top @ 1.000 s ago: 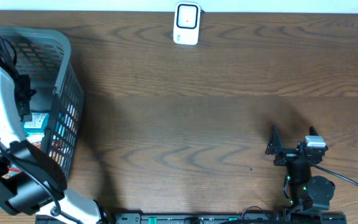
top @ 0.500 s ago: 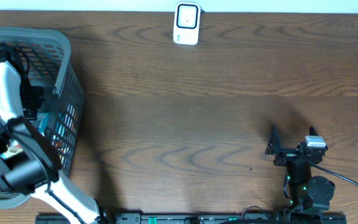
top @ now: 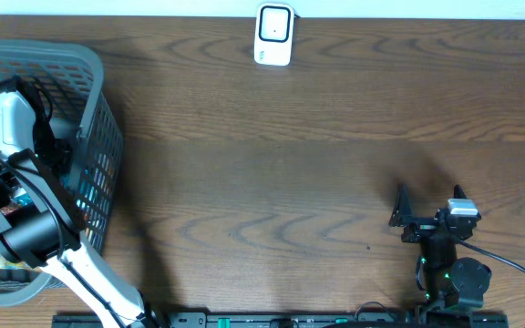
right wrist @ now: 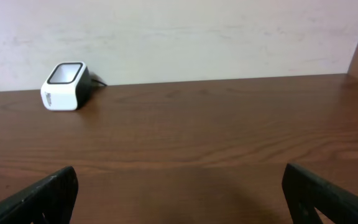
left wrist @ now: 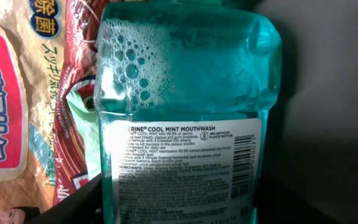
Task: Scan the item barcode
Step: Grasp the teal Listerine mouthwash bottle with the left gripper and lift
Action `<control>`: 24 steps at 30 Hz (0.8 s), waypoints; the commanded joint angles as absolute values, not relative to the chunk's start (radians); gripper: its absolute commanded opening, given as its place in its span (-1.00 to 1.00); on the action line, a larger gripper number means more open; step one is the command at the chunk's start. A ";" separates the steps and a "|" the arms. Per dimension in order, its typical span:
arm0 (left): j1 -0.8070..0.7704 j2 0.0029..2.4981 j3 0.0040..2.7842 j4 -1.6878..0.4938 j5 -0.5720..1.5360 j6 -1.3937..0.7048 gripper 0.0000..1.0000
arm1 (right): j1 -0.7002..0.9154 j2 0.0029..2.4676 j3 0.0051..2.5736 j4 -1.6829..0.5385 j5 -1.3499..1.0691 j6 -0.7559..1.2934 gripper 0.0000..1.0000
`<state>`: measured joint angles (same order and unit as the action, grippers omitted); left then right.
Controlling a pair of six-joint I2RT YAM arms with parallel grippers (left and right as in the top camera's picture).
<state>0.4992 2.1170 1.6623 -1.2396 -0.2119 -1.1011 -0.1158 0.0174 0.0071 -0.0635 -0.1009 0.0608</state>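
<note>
**A:** Item location?

**B:** Mouthwash bottle point(left wrist: 179, 124), down in the gray basket point(top: 98, 137) at the overhead's left edge. It sits against snack packets point(left wrist: 36, 93), label toward the wrist camera.

**A:** Left gripper point(left wrist: 182, 206)?

**B:** Dark fingers flank the bottle's lower sides. Can't tell whether they pinch it. Probably lined up to lift it.

**A:** Right gripper point(right wrist: 185, 199)?

**B:** Spread wide, empty, lower right of the overhead. Likely parked clear of the path to the barcode scanner point(top: 273, 35), top centre.
</note>
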 commanded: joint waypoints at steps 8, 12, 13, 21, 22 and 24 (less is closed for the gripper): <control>0.516 2.167 1.622 -1.168 -0.218 -1.089 0.84 | -0.103 0.012 0.006 -0.067 -0.104 0.073 0.99; 0.516 2.168 1.594 -1.139 -0.210 -1.089 0.82 | -0.103 0.012 0.006 -0.067 -0.104 0.073 0.99; 0.516 2.168 1.586 -1.131 -0.208 -1.089 0.72 | -0.103 0.012 0.006 -0.067 -0.104 0.073 0.99; 0.518 2.161 1.605 -1.105 -0.179 -1.051 -0.05 | -0.103 0.012 0.006 -0.067 -0.104 0.073 0.99; 0.519 2.159 1.621 -1.107 -0.175 -1.032 -0.06 | -0.103 0.012 0.006 -0.067 -0.104 0.073 0.99; 0.521 2.148 1.665 -1.123 -0.168 -1.000 -0.06 | -0.103 0.012 0.006 -0.067 -0.104 0.073 0.99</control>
